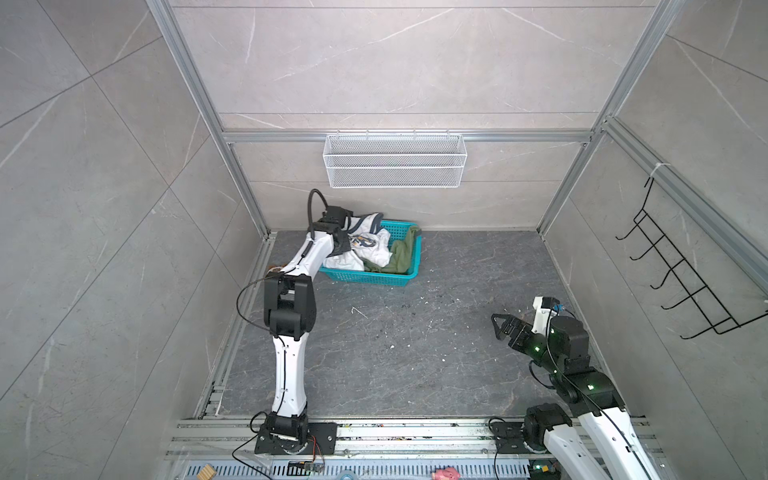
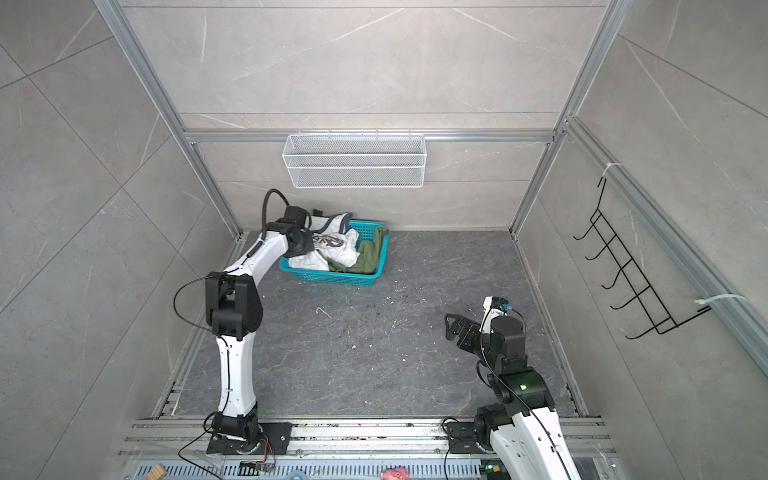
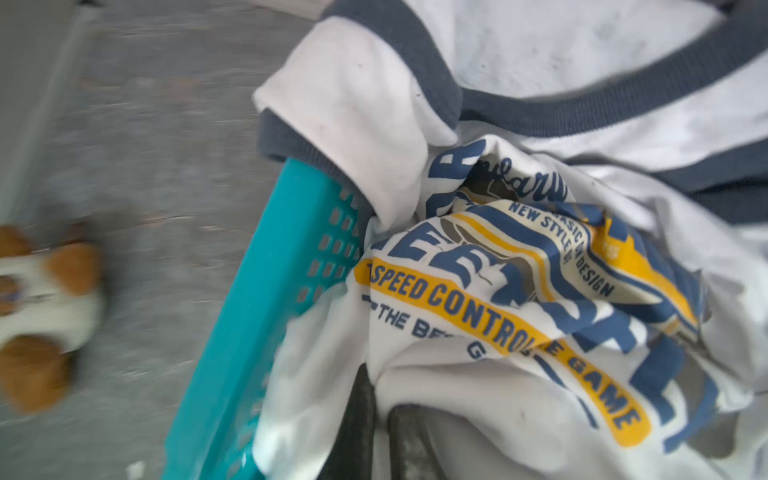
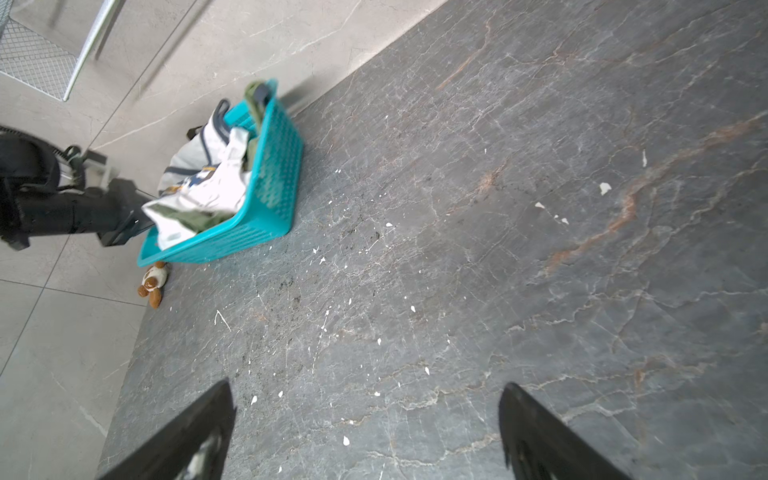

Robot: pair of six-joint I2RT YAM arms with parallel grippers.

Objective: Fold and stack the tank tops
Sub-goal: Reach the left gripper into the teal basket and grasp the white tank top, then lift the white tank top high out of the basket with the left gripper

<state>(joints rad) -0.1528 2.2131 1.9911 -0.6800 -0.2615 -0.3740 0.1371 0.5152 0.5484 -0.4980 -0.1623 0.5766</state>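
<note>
left gripper [image 3: 380,395] | white tank top [image 3: 478,399] pinched between jaws | in basket [image 3: 257,291]

The middle of the worktop [image 1: 395,353] is left free; the far left corner is blocked by the basket [image 1: 374,280], heaped with tank tops [image 1: 368,249], and a plush toy [image 4: 153,282].

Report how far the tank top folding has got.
Done: nothing yet. The white tank top and the olive tank top both lie crumpled in the teal basket, unfolded. In hand: the left gripper is shut on the white tank top inside the basket; the right gripper hangs open over the table, holding nothing. Left: lift each top out, fold both, stack them.
</note>
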